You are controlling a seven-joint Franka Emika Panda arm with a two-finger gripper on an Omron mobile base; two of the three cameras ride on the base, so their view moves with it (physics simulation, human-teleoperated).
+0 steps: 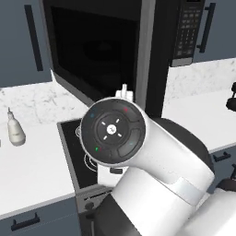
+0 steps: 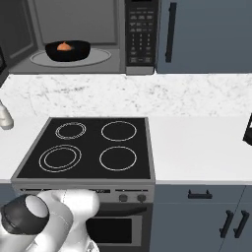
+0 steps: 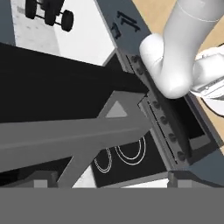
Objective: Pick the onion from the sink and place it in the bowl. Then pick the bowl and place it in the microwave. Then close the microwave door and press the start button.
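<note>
The onion (image 2: 64, 47) sits in the bowl (image 2: 68, 51), apparently on the microwave (image 2: 78, 37) turntable, above the cooktop (image 2: 86, 147).

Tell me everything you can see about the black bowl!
The bowl is round, shallow and shiny black. It sits upright on the round grey turntable inside the open microwave, left of the keypad. The little orange onion rests inside it, peeking over the rim. Nothing else touches it.
</note>
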